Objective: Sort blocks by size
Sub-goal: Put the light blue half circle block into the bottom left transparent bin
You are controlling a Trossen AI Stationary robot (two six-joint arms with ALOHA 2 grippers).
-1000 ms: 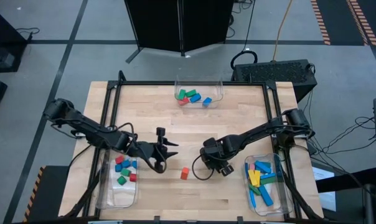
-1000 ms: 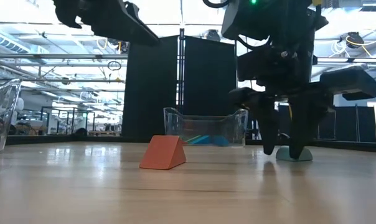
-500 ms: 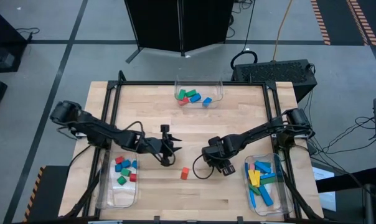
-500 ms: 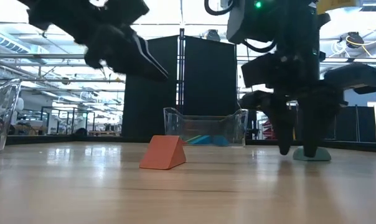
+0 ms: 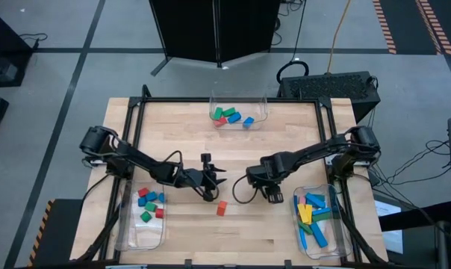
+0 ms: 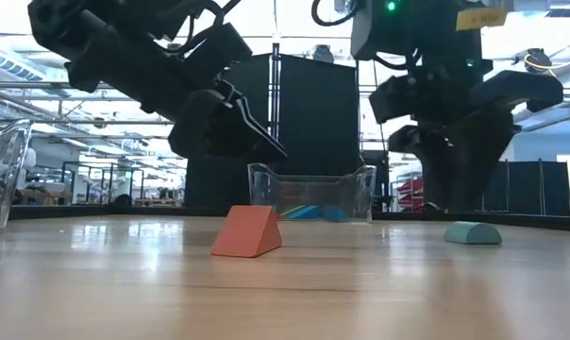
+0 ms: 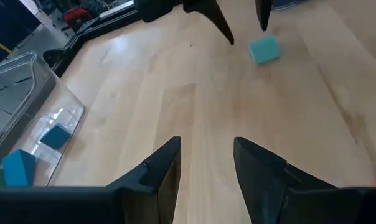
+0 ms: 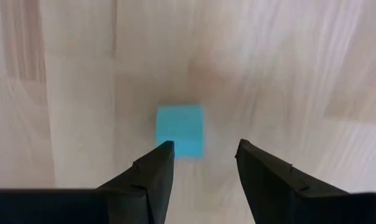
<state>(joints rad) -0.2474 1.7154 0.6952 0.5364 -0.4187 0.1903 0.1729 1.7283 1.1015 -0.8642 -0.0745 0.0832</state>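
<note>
Two loose blocks lie out on the bare wood: an orange-red wedge (image 5: 221, 208) toward the near edge of the bench (image 5: 173, 134), and a little cyan block (image 6: 473, 232) further right, hidden from above under the right arm. The left gripper (image 5: 210, 187) hangs just above and beside the wedge, fingers spread apart with nothing between them. The right gripper (image 8: 200, 163) hovers directly over the cyan block (image 8: 180, 130), fingers parted and empty, the block lying on the wood just ahead of the tips. At the far edge a clear bin (image 5: 263, 112) holds green, blue and red medium pieces. The bin at the near left corner (image 5: 128, 232) carries small red, blue and green cubes. The bin at the near right corner (image 5: 337, 243) holds long yellow, blue, green and pink bars.
</note>
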